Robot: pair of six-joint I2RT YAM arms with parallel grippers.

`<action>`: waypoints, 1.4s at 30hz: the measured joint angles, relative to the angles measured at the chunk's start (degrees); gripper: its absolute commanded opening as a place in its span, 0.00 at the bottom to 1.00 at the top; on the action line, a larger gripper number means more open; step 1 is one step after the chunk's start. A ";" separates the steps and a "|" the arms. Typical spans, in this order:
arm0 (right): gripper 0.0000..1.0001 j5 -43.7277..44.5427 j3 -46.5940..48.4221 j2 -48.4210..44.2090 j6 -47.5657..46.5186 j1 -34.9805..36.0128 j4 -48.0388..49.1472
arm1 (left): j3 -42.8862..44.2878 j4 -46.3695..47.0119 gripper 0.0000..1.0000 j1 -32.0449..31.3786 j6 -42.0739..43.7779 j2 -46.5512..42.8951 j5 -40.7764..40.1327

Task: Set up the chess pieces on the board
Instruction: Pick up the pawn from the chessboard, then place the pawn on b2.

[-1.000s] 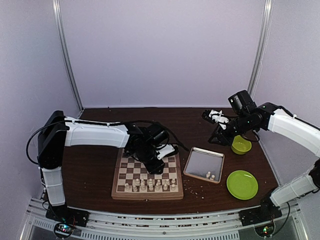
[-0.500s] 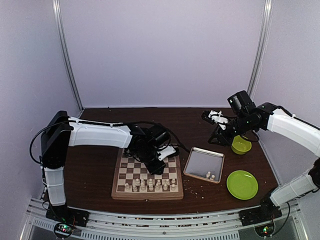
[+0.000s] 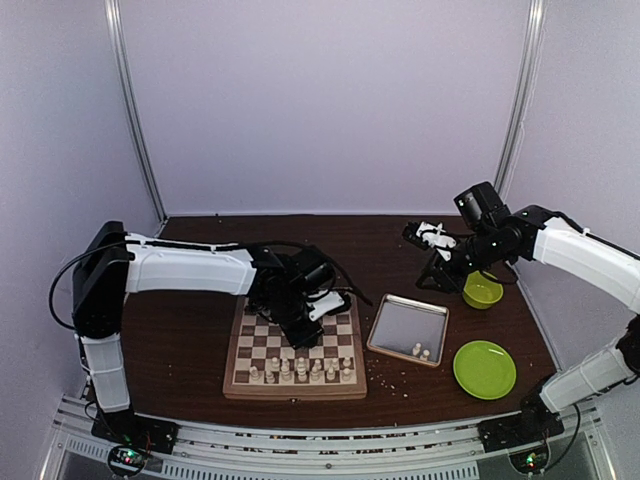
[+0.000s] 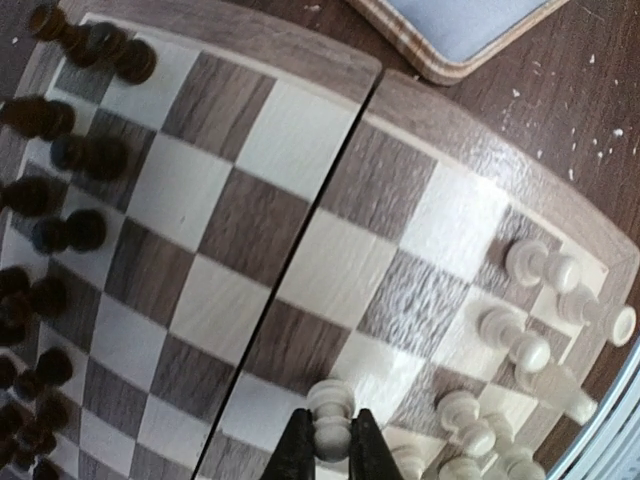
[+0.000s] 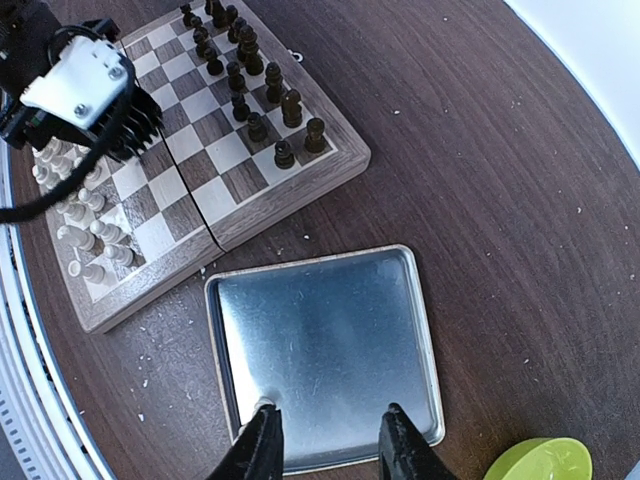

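The wooden chessboard (image 3: 295, 350) lies at centre. Several cream-white chess pieces (image 3: 300, 370) stand along its near rows, and two more (image 3: 420, 351) lie in the metal tray. My left gripper (image 4: 333, 458) is shut on a cream pawn (image 4: 331, 415) just above the board (image 4: 250, 230), beside other cream pieces (image 4: 530, 350). In the top view it (image 3: 310, 322) hangs over the board's middle. My right gripper (image 5: 325, 440) is open and empty, high above the tray (image 5: 325, 350); in the top view it (image 3: 428, 237) is raised at the back right. The board (image 5: 260, 195) shows in the right wrist view.
Dark pieces (image 4: 60, 200) fill the board's far rows (image 5: 245, 85). The shiny metal tray (image 3: 408, 328) lies right of the board. A green bowl (image 3: 483, 290) and a green plate (image 3: 485, 368) sit further right. Pale crumbs (image 3: 400, 380) dot the dark table.
My left gripper has shifted slightly left over the board, and has just closed on the pawn. The right arm has hardly moved.
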 measured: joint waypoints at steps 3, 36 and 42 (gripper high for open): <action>0.33 -0.07 0.00 0.20 -0.07 0.00 -0.07 | -3.23 -1.42 0.02 0.48 -0.55 -4.33 -1.90; 0.34 -1.29 0.00 2.16 -0.96 0.00 -1.11 | -23.58 -2.54 0.02 3.63 -7.10 -19.98 -1.88; 0.34 -1.31 0.00 2.45 -0.96 0.00 -1.33 | -23.82 -2.43 0.04 3.63 -7.28 -20.06 -1.01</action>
